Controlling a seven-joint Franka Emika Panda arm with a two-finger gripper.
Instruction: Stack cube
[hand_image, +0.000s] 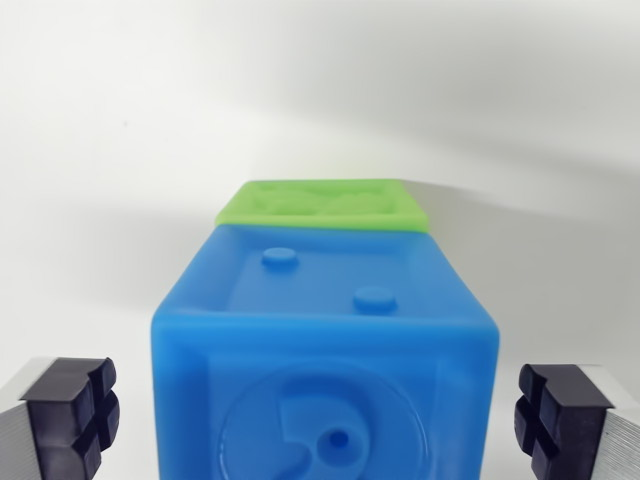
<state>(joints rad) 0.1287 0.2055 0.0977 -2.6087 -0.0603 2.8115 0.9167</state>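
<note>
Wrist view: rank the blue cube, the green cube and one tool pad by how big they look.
1. Blue cube, by far the largest in frame.
2. Green cube, only a strip showing beyond the blue one.
3. Pad, smallest.
The blue cube lies nearer the camera and hides much of the green, so true sizes may match.

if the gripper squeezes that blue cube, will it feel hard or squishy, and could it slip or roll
The blue cube has rounded edges and a matte, moulded look, so it probably gives a little when squeezed. That finish should grip the black pads rather than slip. Its flat faces make rolling unlikely.
</note>
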